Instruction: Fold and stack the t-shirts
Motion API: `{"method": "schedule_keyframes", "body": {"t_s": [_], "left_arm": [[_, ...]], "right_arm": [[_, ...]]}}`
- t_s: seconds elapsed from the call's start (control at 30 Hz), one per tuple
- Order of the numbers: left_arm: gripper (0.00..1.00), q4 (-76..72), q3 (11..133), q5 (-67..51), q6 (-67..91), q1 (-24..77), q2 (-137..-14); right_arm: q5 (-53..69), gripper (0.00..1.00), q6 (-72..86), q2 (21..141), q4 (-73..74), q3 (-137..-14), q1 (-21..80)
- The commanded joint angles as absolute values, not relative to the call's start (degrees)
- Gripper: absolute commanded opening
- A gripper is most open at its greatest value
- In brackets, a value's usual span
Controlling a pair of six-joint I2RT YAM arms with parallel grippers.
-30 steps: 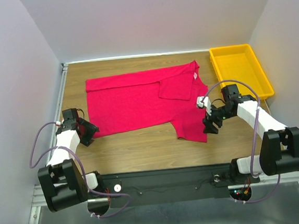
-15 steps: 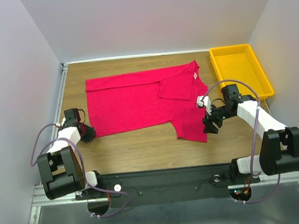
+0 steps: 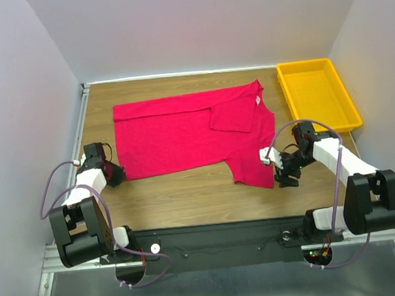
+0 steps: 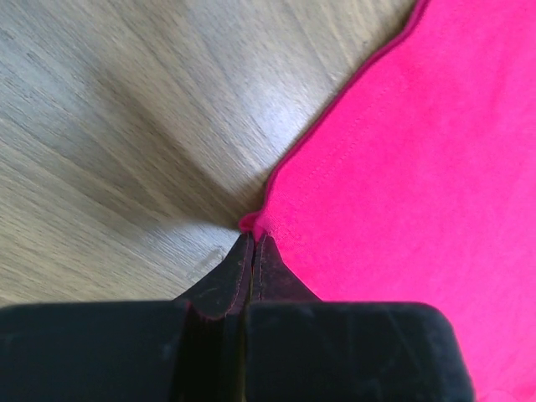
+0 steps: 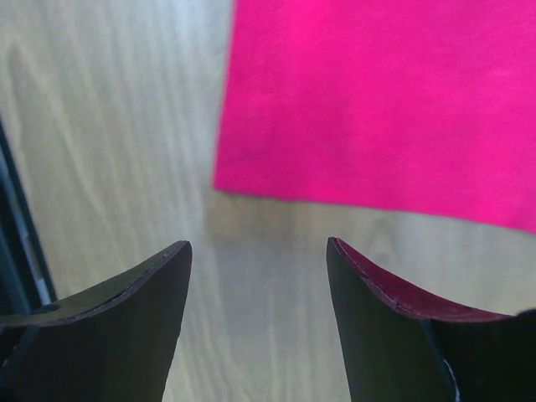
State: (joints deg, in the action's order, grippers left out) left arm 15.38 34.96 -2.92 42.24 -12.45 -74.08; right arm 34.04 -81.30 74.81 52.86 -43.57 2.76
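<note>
Crimson-pink t-shirt (image 3: 182,132), one, corner pinched in left tool (image 4: 253,239); right tool (image 5: 258,249) spread wide.

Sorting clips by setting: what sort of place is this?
Probably a lab test booth: plain white walls enclose a wooden table, two robot arms stand at its near edge, and a t-shirt lies spread on it.

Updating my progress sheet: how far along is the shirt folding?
Done: little; the shirt lies spread on the table, only the far side with its sleeve folded in. In hand: the left gripper pinches its near corner; the right gripper hangs open beside the other end. Left: the other folds and stacking.
</note>
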Motion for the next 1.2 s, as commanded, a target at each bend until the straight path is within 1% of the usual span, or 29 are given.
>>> {"method": "schedule_keyframes", "body": {"t_s": [0.0, 0.23, 0.33, 0.63, 0.9, 1.0, 1.03, 1.13, 1.17], "left_arm": [[0.00, 15.6, 34.0, -3.9, 40.9, -12.6, -71.1], [0.00, 15.3, 33.7, -5.4, 40.8, -12.6, -70.2], [0.00, 15.4, 33.7, -6.0, 40.5, -12.5, -70.2], [0.00, 15.1, 33.7, -6.2, 40.3, -12.5, -70.4], [0.00, 14.9, 33.7, -6.1, 40.3, -12.6, -70.6], [0.00, 14.9, 33.7, -6.1, 40.2, -12.6, -70.4], [0.00, 14.8, 33.7, -6.2, 40.2, -12.7, -70.3], [0.00, 14.8, 33.7, -6.3, 40.1, -12.7, -70.2], [0.00, 14.8, 33.7, -6.4, 40.0, -12.7, -70.1]], "right_arm": [[31.9, 0.71, -85.2, 72.4, 54.7, -41.4, 5.0], [31.4, 0.67, -77.7, 73.6, 48.1, -40.8, 14.1], [30.8, 0.65, -76.6, 74.6, 47.1, -41.1, 15.1], [27.7, 0.52, -76.1, 73.9, 45.9, -38.8, 18.4], [23.0, 0.44, -73.4, 75.5, 40.4, -35.7, 20.8], [21.1, 0.39, -72.8, 75.8, 38.4, -34.5, 21.2], [20.5, 0.35, -72.7, 75.7, 37.5, -34.2, 21.3], [18.6, 0.30, -72.1, 74.9, 36.4, -33.0, 21.3], [18.0, 0.26, -72.1, 74.6, 35.8, -32.4, 21.3]]}}
